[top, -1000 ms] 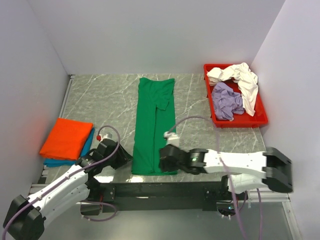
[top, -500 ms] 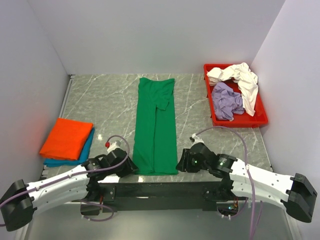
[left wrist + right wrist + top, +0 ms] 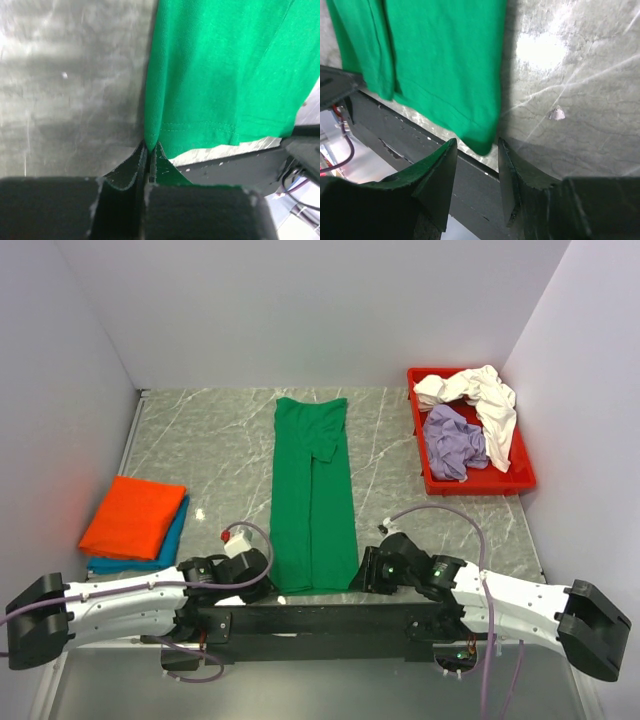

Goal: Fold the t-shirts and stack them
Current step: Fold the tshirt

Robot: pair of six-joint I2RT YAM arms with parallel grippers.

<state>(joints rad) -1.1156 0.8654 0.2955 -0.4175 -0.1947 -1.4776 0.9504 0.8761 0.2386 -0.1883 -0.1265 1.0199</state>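
A bright green t-shirt (image 3: pixel 312 490), folded into a long narrow strip, lies down the middle of the table. My left gripper (image 3: pixel 268 575) sits at its near-left corner. In the left wrist view the left gripper (image 3: pixel 150 146) is shut, pinching the folded edge of the green cloth (image 3: pixel 225 75). My right gripper (image 3: pixel 362 575) is at the near-right corner. In the right wrist view the right gripper (image 3: pixel 477 141) is open, its fingers either side of the corner of the green cloth (image 3: pixel 445 60) without touching it. A folded orange t-shirt (image 3: pixel 133 517) rests on a teal one (image 3: pixel 172 535) at the left.
A red tray (image 3: pixel 522 483) at the back right holds a crumpled cream-white t-shirt (image 3: pixel 480 395) and a lavender one (image 3: pixel 455 440). A black rail (image 3: pixel 320 618) runs along the table's near edge. White walls close in on three sides. A white speck (image 3: pixel 556 114) lies on the marble.
My left gripper has slid right to the shirt's near-left corner and shut on it. My right gripper has swung off the hem to the near-right corner and stays open.
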